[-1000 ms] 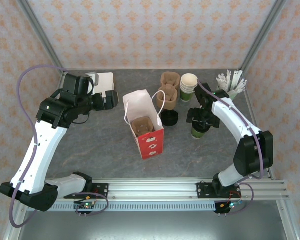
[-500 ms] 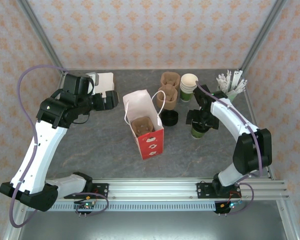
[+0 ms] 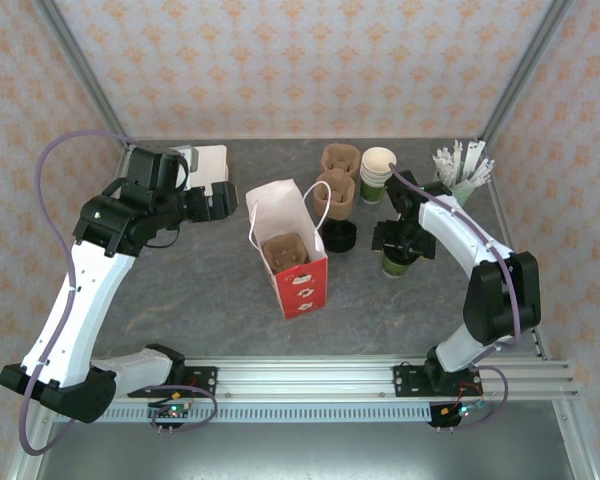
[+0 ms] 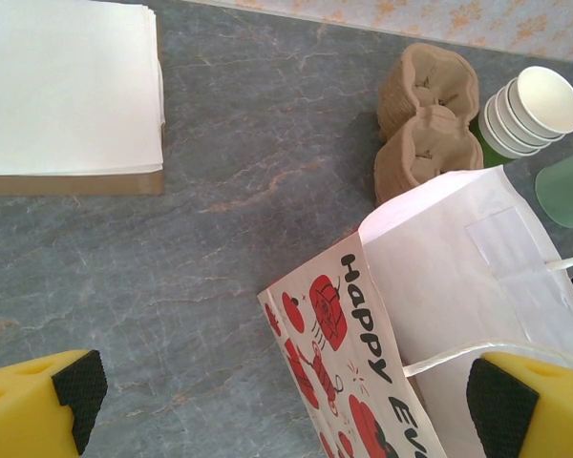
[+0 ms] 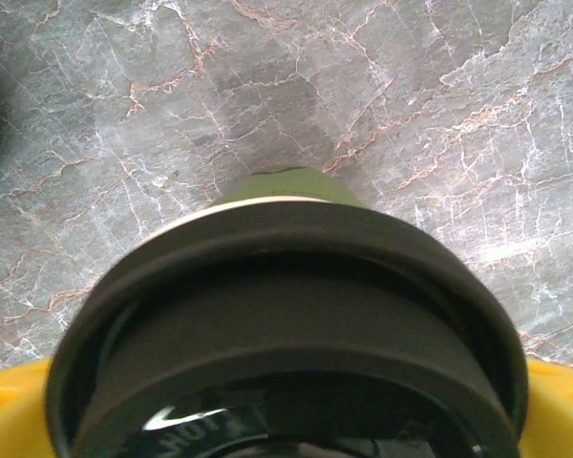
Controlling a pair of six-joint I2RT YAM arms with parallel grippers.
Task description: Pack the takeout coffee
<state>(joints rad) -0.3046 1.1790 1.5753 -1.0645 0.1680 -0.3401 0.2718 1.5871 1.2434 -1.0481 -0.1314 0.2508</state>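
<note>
Presently the right gripper (image 3: 400, 244) straddles the takeout coffee (image 5: 286, 296) right of the paper bag (image 3: 280, 215), open table (image 3: 380, 310) between; left gripper (image 3: 223, 200) fingers wide apart.

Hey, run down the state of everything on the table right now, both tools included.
takeout coffee: upright, lid on, between the right tool's fingers.
paper bag: standing, open, with a carrier inside.
cup stack: nested, lidless, upright.
left tool: open, empty.
right tool: straddling the takeout coffee, grip unclear.
</note>
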